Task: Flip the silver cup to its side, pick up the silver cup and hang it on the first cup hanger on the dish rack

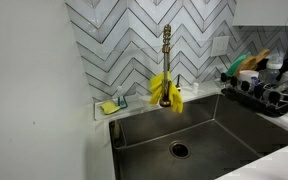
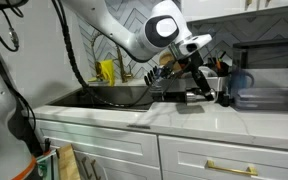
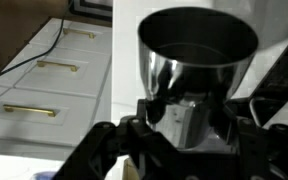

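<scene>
Wrist view: gripper (image 3: 198, 118) clamped on the silver cup (image 3: 197, 48), arm (image 2: 126, 35) angled down over the counter (image 2: 134, 113).

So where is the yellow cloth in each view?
In an exterior view: cloth at centre, draped on the faucet.
In an exterior view: cloth left of centre, behind the arm.
Wrist view: not in it; the cup fills it.
Shared landmark: the sink, in both exterior views.

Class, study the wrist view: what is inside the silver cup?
Nothing shows inside the silver cup: only the dark inner wall below its rim. The bottom is lost in shadow, so a small item there cannot be ruled out. The jaws clamp its outside.
</scene>
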{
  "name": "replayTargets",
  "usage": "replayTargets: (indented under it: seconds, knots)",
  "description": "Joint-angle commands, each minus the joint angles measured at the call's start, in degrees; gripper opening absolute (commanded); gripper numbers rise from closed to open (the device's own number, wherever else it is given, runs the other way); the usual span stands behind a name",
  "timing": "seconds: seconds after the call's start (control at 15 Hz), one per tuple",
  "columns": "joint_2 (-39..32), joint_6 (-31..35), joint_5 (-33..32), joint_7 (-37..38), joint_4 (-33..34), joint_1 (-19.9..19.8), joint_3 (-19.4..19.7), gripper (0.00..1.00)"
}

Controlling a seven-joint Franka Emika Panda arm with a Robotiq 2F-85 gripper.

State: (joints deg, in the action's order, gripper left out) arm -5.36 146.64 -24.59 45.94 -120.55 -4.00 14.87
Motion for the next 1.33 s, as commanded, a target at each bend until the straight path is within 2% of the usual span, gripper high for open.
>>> replayTargets:
  seconds: [0.0, 0.2, 0.33, 0.4, 0.6, 0.93, 1.0, 1.27]
  knots:
    - [8.3, -6.7, -12.5, 10.8, -3.7, 0.5, -1.4, 0.41]
    - [12.9, -12.5, -16.8, 12.6, -5.3, -0.7, -5.4, 0.41]
    - [15.5, -15.4, -15.2, 11.1, -6.6, -0.8, -7.6, 0.41]
    - [11.5, -13.3, -14.3, 10.6, -3.3, -1.8, -7.2, 0.66]
    - [13.9, -14.7, -14.2, 10.5, -4.8, -1.7, -8.8, 0.66]
    - [14.1, -14.7, -14.2, 10.6, -5.5, -2.0, -8.8, 0.66]
    - [14.1, -14.7, -14.2, 10.6, -5.5, -2.0, -8.8, 0.41]
    - [18.7, -17.0, -15.7, 13.1, -7.9, -0.8, -12.5, 0.41]
